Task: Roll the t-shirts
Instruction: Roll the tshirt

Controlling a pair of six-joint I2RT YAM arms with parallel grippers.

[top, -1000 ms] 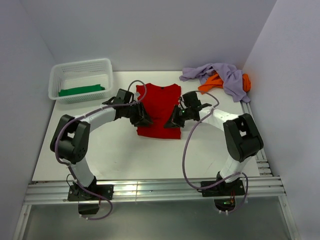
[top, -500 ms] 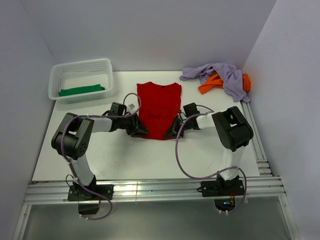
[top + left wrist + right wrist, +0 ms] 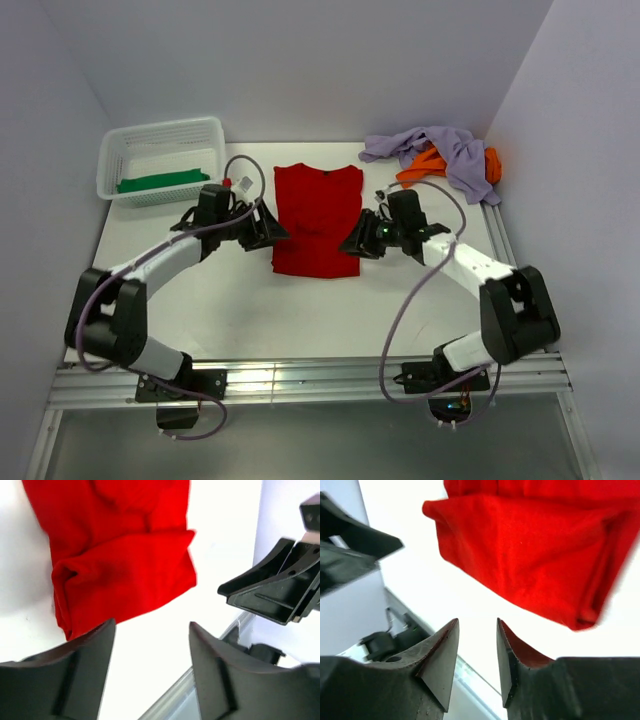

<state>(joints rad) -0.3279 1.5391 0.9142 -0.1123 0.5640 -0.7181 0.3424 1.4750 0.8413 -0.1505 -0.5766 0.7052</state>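
Note:
The red t-shirt (image 3: 318, 215) lies flat mid-table, collar toward the back, its lower end doubled over into a thick fold (image 3: 120, 565) (image 3: 530, 545). My left gripper (image 3: 273, 235) (image 3: 151, 625) hovers just off the shirt's left edge, open, with nothing between its fingers. My right gripper (image 3: 348, 246) (image 3: 477, 621) sits off the shirt's right edge, also open and holding nothing. A green t-shirt (image 3: 163, 181) lies in the basket. The lavender t-shirt (image 3: 440, 150) is heaped over the orange one (image 3: 425, 168) at the back right.
The white mesh basket (image 3: 160, 135) stands at the back left corner. Walls close in on three sides. A metal rail (image 3: 300, 378) runs along the near edge by the arm bases. Bare tabletop shows in front of the red shirt.
Both grippers have let go of the red shirt's lower end and opened. The fold now rests on the table, and both arms have drawn back outward from the shirt's sides.

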